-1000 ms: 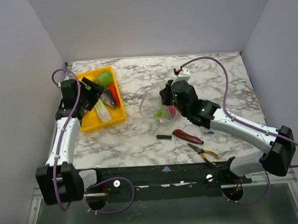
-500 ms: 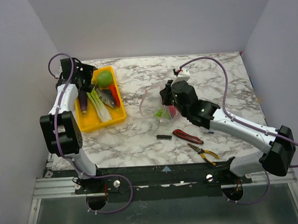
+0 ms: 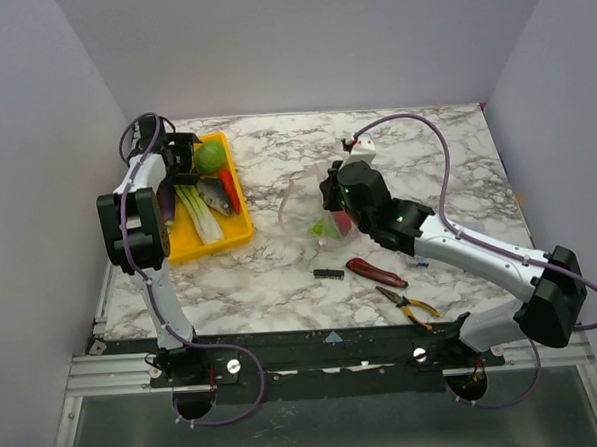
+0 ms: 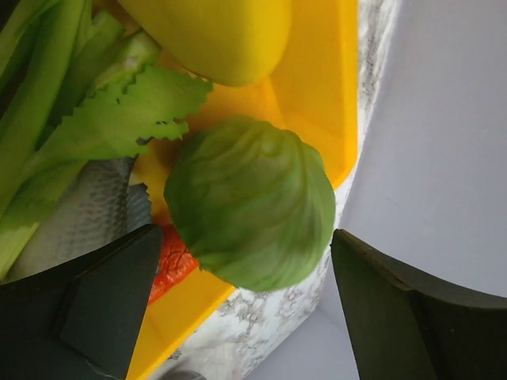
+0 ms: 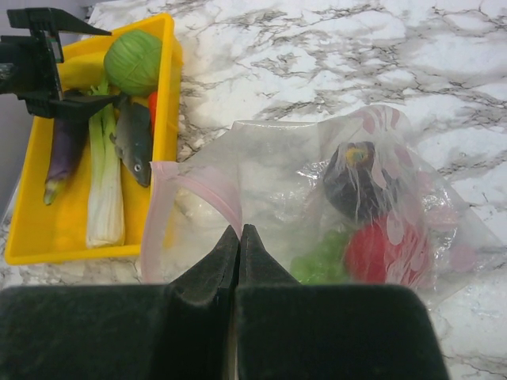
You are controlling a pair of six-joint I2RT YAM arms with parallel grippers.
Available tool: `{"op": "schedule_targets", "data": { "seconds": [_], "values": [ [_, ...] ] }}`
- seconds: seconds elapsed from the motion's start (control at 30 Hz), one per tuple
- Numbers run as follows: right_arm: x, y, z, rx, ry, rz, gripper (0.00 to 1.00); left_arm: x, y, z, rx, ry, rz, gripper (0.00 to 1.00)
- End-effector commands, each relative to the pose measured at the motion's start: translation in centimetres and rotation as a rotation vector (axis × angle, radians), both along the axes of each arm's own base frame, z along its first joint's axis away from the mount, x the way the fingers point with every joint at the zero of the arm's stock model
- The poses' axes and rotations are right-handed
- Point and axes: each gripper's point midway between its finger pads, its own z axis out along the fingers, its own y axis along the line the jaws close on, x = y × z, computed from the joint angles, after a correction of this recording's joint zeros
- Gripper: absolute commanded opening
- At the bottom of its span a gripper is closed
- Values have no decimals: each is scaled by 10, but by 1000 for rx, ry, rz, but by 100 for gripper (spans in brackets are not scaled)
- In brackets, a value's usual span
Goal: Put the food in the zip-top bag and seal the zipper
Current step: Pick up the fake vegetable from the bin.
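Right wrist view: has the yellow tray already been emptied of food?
No, the green round one, the leek and the aubergine lie in the yellow tray.

Two YAM arms, both reaching forward.
Left gripper [image 4: 243, 241]: fingers spread wide, arm stretched forward at far left. Right gripper [image 5: 239, 237]: fingers pressed together, apparently pinching the zip-top bag [image 5: 277, 158].

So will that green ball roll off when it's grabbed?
Possibly: the green ball is round, so a nudge may roll it. Its ridged surface should give the fingers some grip. It sits at the tray corner, so a push might knock it out.
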Motion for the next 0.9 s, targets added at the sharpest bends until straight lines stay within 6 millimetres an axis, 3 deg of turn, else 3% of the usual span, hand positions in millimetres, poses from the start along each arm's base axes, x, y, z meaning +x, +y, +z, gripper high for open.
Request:
{"op": "schedule_targets", "data": {
  "seconds": [0.0, 0.2, 0.3, 0.43, 0.6, 0.77, 0.87],
  "values": [
    [7, 1, 2, -41, -5, -21, 0, 13, -5, -10, -89, 31, 61, 90],
    [10, 3, -5, -71, 11, -23, 0, 20, -14, -21, -124, 51, 64, 85],
    [10, 2, -7, -84, 20, -24, 0, 22, -16, -25, -140, 37, 62, 64],
    [10, -2, -9, -93, 22, -39, 0, 18, -17, -15, -127, -4, 51, 37],
    [11, -1, -9, -82, 22, -44, 0, 2, -20, 24, -86, -98, 7, 20],
    [14, 2, -1, -73, 9, -48, 0, -34, -29, 66, -19, -178, -75, 18],
    [16, 3, 6, -64, -1, -56, 0, -68, -40, 75, 34, -202, -147, 18]
  ]
}}
